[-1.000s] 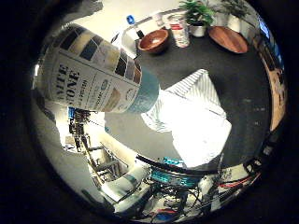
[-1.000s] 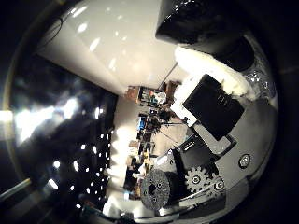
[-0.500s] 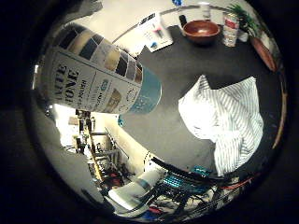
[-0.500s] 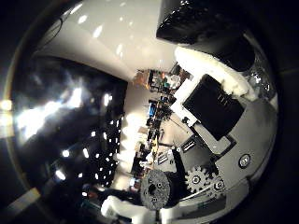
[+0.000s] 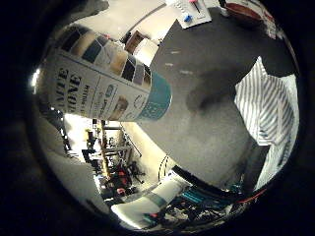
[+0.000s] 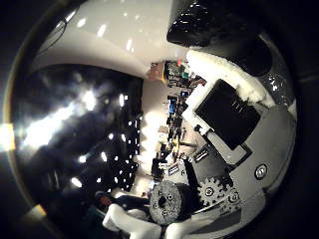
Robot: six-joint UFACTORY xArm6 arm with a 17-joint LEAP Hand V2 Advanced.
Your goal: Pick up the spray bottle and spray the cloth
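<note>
hand has its fingers wrapped around the spray bottle, held up over the dark table near the striped cloth.

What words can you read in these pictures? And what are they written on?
Spray bottle, on its label: big dark letters, cut off where the bottle curves out of sight, so no whole word can be read; the smaller print beside them is too blurred.
White card at the far side of the table: any marks on it are too small to read.
Striped cloth: no writing.
Thumb side view: nothing readable.
</note>
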